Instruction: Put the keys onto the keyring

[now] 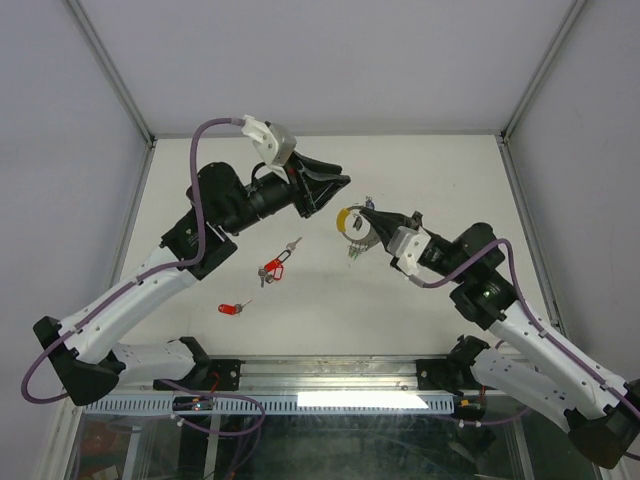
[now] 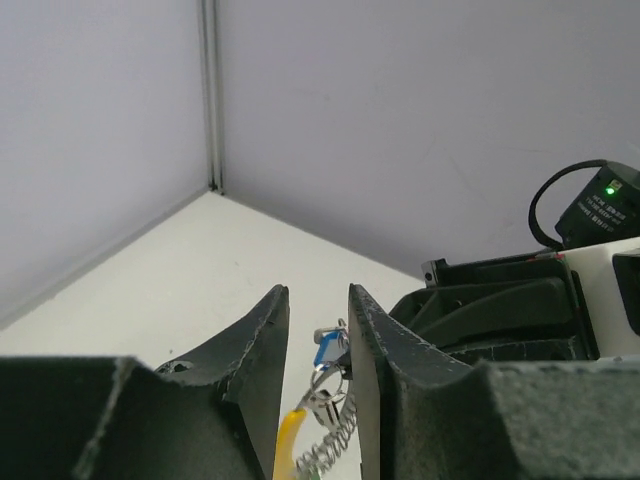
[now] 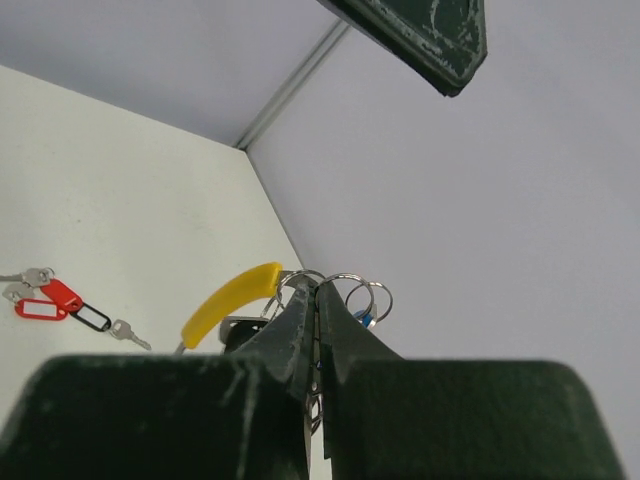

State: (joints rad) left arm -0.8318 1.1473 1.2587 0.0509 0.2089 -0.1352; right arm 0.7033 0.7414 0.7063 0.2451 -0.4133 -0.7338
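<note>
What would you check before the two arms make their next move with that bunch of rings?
1. Right gripper has a firm hold on the keyring: ok, its jaws are shut on it, above the table.
2. Left gripper is lined up with the bunch: ok, the blue tag shows between its open fingers.
3. Left fingers are touching the ring: cannot tell.
4. The ring's split is pried open: cannot tell, too small to see.
5. All keys are on the ring: not ok, red-tagged keys lie loose on the table.
</note>
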